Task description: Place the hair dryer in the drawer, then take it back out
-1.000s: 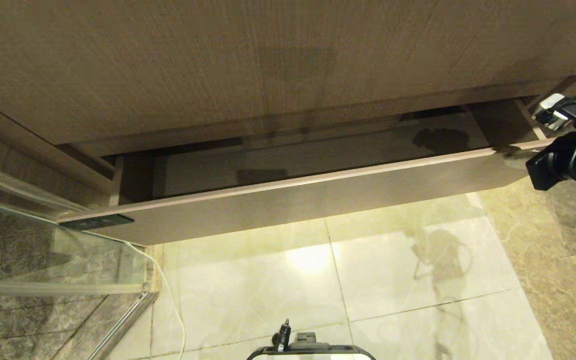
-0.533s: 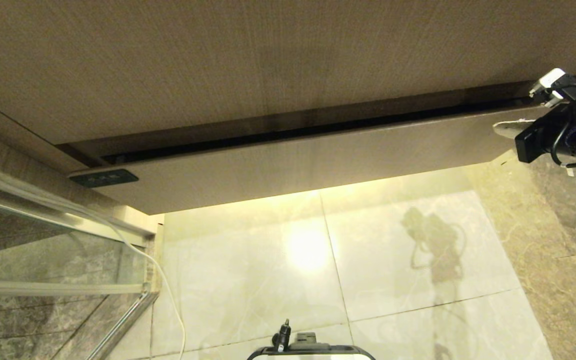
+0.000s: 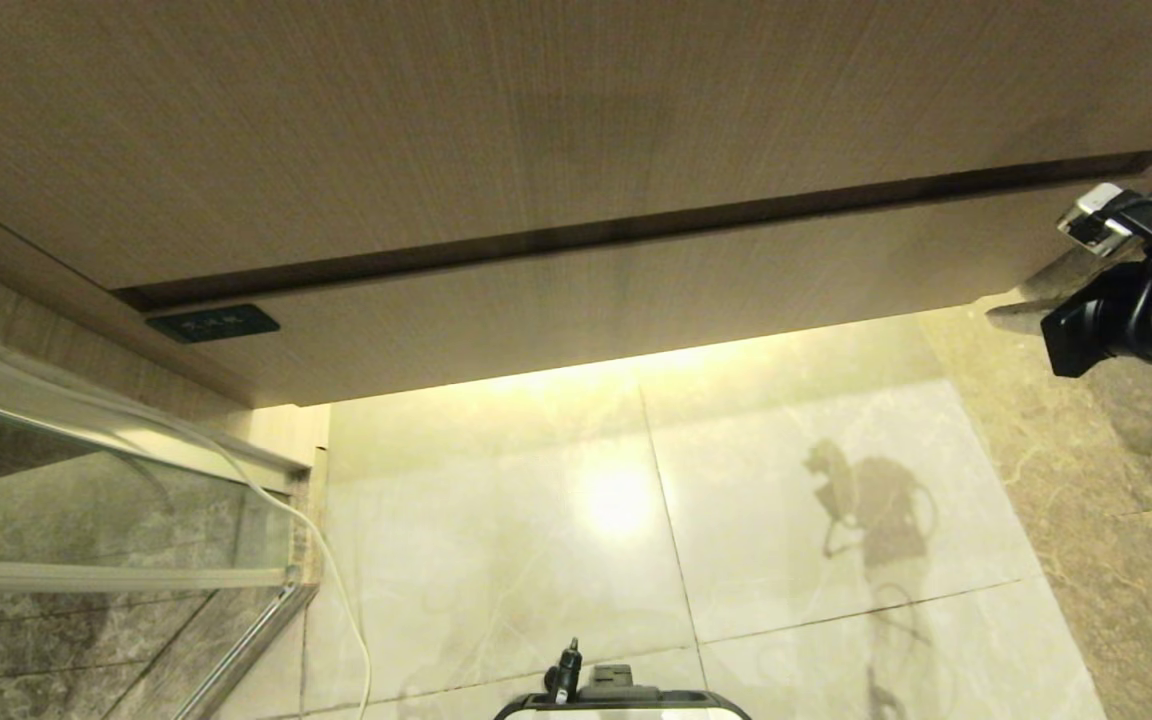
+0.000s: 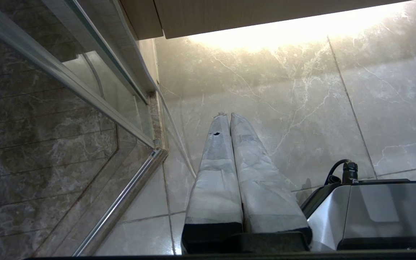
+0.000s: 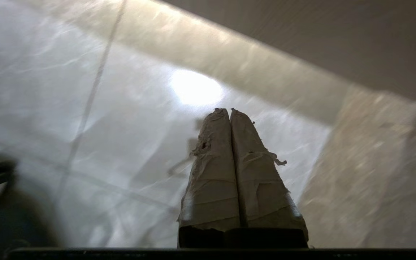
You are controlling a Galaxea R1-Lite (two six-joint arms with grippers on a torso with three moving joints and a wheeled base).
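Observation:
The drawer (image 3: 586,310) is pushed fully in, its plain wood-grain front flush under the taller panel (image 3: 536,120). The hair dryer is hidden. My right gripper (image 3: 998,316) hangs at the lower right corner of the drawer front, with its taped fingers pressed together and nothing between them. In the right wrist view the right gripper (image 5: 228,109) points down at the pale floor, with the drawer front (image 5: 320,39) beside it. My left gripper (image 4: 227,115) is parked low over the floor tiles, shut and empty.
A glass shower partition (image 3: 86,480) with a metal rail stands on the left, and a white cord (image 3: 336,590) runs down beside it. A dark label (image 3: 213,323) sits at the drawer's left end. My base (image 3: 621,702) shows at the bottom edge. Marble tiles lie below.
The drawer slid from open to fully shut, with my right gripper at its right end. The gripper is still by the drawer's corner.

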